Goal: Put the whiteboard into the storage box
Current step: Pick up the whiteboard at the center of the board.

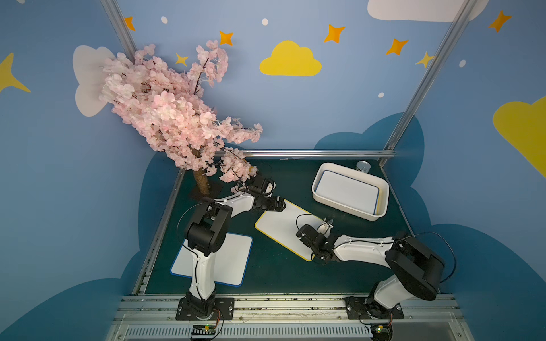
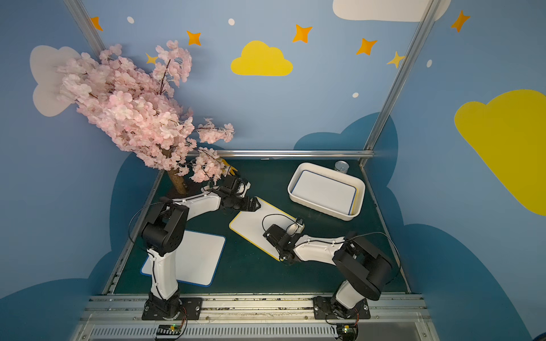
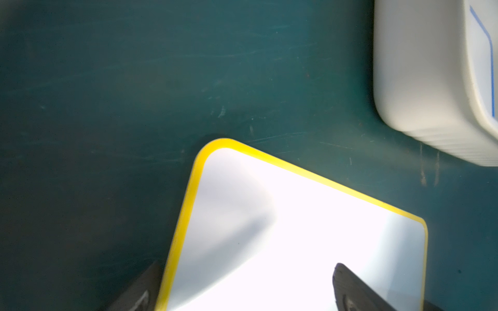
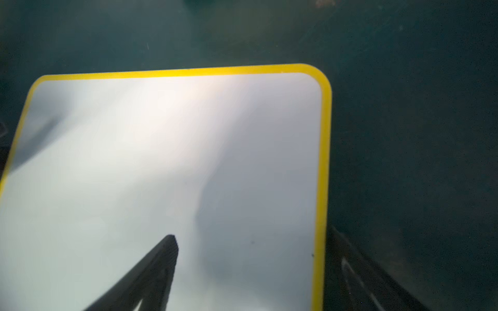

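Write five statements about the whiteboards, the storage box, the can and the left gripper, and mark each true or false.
1. The yellow-edged whiteboard lies inside the storage box. False: it is outside the box, between the left gripper and the right gripper.
2. A blue-edged whiteboard lies in the storage box. True.
3. The left gripper is shut. False: its fingers stand apart, astride an edge of the yellow-edged whiteboard.
4. The silver can stands outside the storage box, at its far side. True.
5. A second blue-edged whiteboard lies on the table by the left arm's base. True.
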`<state>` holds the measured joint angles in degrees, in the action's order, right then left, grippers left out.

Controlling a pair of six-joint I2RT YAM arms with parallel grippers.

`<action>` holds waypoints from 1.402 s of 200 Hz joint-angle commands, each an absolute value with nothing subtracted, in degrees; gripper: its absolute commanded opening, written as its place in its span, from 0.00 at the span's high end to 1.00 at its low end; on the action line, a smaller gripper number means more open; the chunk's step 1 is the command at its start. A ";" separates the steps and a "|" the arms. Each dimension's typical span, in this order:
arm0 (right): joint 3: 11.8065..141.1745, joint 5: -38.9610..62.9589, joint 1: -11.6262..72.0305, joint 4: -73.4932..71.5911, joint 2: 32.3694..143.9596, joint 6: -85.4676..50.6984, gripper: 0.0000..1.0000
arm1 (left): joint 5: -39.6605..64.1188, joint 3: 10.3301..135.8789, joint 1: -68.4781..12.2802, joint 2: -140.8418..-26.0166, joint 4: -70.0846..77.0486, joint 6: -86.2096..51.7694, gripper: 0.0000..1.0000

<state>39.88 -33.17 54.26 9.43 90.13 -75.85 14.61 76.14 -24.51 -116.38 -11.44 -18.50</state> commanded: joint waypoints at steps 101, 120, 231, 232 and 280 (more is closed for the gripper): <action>27.54 5.45 39.64 -13.05 86.14 -88.82 0.13 | 19.67 79.64 -27.61 -119.60 -24.41 -21.82 0.01; 26.44 8.79 37.97 -15.58 86.24 -90.33 0.13 | 20.84 79.94 -27.80 -119.34 -24.35 -22.75 0.01; 18.30 14.24 35.82 -37.95 90.04 -96.20 0.17 | 19.71 82.32 -26.75 -119.66 -28.47 -25.25 0.01; 18.29 14.15 35.79 -38.00 90.11 -96.13 0.17 | 19.70 82.38 -26.73 -119.64 -28.43 -25.28 0.01; 18.19 12.99 35.93 -46.46 90.00 -89.17 0.25 | 18.35 82.67 -25.58 -118.98 -29.46 -25.72 0.01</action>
